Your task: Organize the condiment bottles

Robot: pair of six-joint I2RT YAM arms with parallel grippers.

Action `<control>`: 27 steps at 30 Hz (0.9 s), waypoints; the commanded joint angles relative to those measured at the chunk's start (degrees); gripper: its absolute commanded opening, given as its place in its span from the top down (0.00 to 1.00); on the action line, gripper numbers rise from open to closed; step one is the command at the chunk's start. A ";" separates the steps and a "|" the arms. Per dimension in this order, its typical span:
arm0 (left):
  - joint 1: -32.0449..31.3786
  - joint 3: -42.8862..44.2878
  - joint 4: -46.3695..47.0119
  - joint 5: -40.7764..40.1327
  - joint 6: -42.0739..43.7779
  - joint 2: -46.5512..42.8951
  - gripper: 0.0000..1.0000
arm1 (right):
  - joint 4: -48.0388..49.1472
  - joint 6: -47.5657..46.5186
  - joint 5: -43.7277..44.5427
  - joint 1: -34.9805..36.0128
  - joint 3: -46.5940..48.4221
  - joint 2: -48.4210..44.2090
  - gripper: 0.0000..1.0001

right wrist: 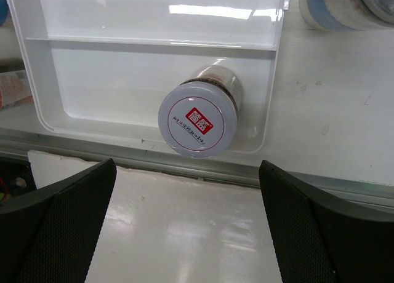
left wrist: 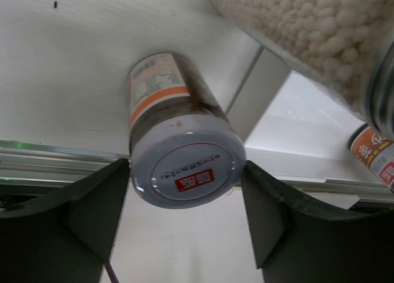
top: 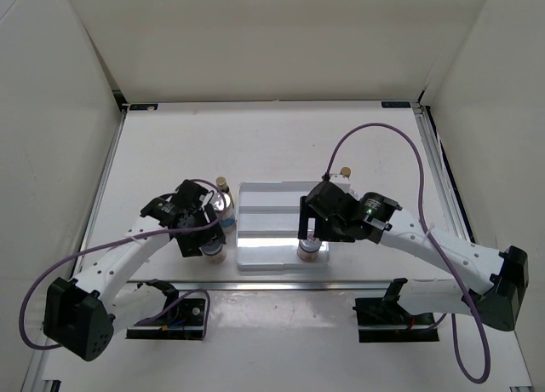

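Note:
A squat jar with a red-marked lid and orange label stands on the table just left of the white stepped tray. My left gripper is closing on it, both fingers against the lid's sides; in the top view the gripper covers it. A second squat jar stands in the tray's front right corner. My right gripper hangs above it, open wide, touching nothing. A blue-labelled silver-lidded jar and a slim amber bottle stand behind the left gripper.
Behind my right gripper stand another slim bottle and a blue-labelled jar, both off the tray's right side. A jar of white beads looms close to the left wrist camera. A metal rail runs along the table's near edge.

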 commanded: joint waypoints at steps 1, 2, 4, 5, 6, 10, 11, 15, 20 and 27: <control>-1.03 -0.22 1.07 -2.96 -0.97 -1.13 0.20 | -0.77 1.16 1.47 0.30 -1.09 -1.37 0.00; -1.03 -0.22 1.07 -2.97 -0.97 -1.14 0.26 | -0.77 1.17 1.47 0.30 -1.09 -1.37 0.00; -1.03 0.30 1.07 -2.97 -0.97 -3.24 0.36 | -0.77 1.69 1.47 0.30 -1.62 -1.37 0.00; -1.03 1.18 0.29 -3.49 -0.97 -3.86 0.39 | -1.29 1.70 1.47 0.30 -1.62 -1.37 0.00; -1.03 1.71 0.28 -3.50 -0.97 -4.47 0.43 | -1.30 1.70 1.47 0.30 -1.62 -1.89 0.00; -1.03 4.61 -2.00 -3.50 -0.97 -7.02 0.57 | -1.30 1.70 2.00 0.30 -1.62 -1.89 0.00; -1.03 5.40 -2.53 -3.50 -0.97 -7.03 0.63 | -1.30 1.70 2.00 0.30 -1.62 -1.89 0.00; -1.64 10.75 -5.25 -2.88 -0.45 -7.55 0.73 | -1.83 1.70 2.52 0.30 -1.62 -2.42 0.00; -2.78 14.63 -6.49 -1.04 -0.44 -7.03 0.78 | -1.83 2.22 3.05 0.30 -2.23 -2.42 0.00; -8.75 17.36 -5.26 -2.79 -1.67 -1.50 0.86 | -2.88 3.28 3.57 0.30 -2.76 -3.56 0.00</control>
